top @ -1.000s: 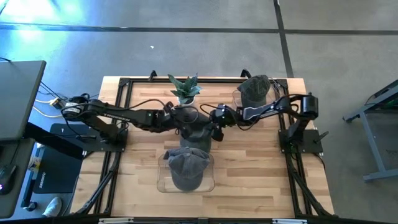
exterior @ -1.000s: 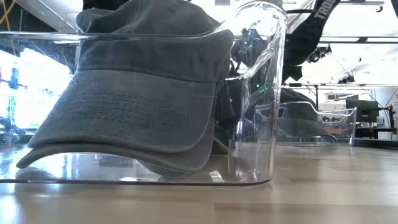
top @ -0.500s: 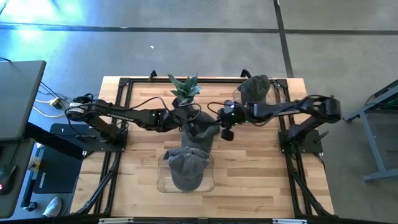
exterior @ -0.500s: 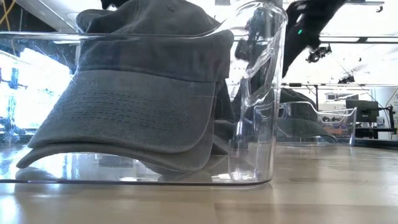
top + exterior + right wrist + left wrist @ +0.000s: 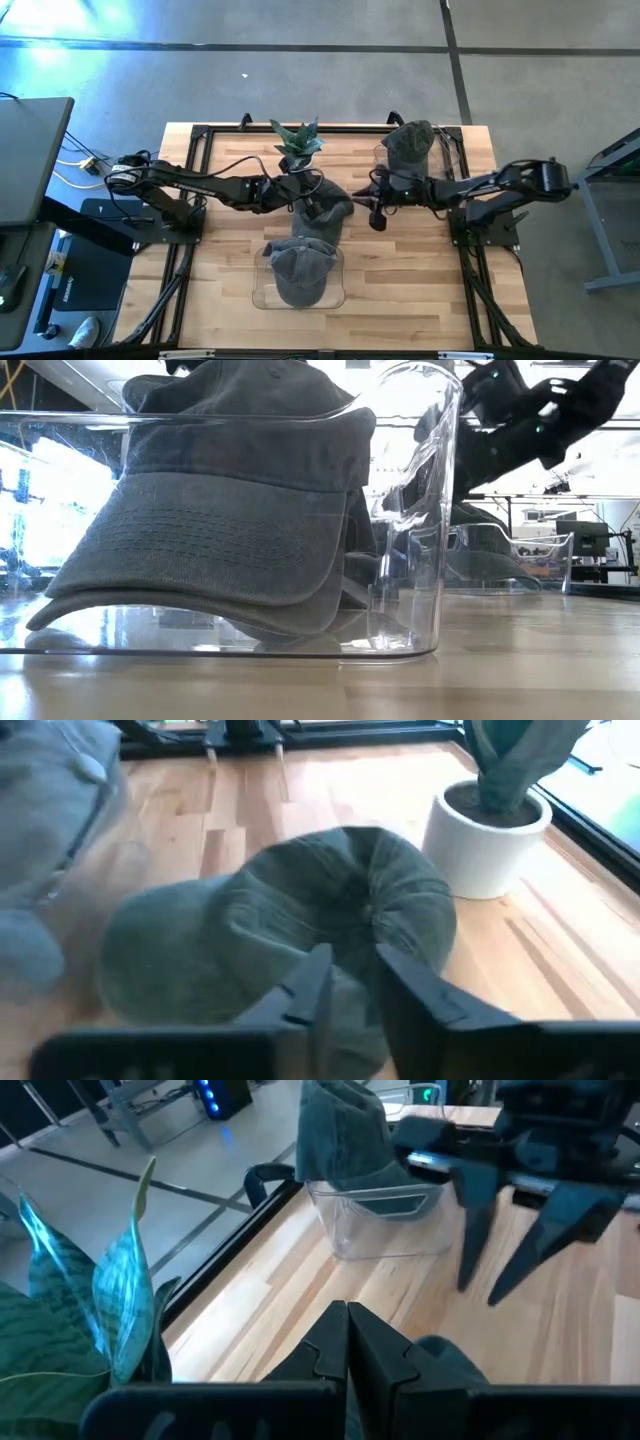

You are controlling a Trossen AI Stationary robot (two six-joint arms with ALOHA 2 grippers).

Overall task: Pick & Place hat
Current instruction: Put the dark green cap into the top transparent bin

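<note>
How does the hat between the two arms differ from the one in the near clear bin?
The middle hat lies on the bare table; the binned hat sits inside a clear bin. The middle hat has the left gripper shut above it and looks rumpled, while the binned hat is untouched and keeps its shape. The right gripper, jaws open, hangs beside the middle hat. Both are dark grey caps.

You get even overhead light; backlit windows [image 5: 40, 500] blow out low view, glare on clear bin [image 5: 415, 510]; wrist foregrounds look blurred, maybe motion.
</note>
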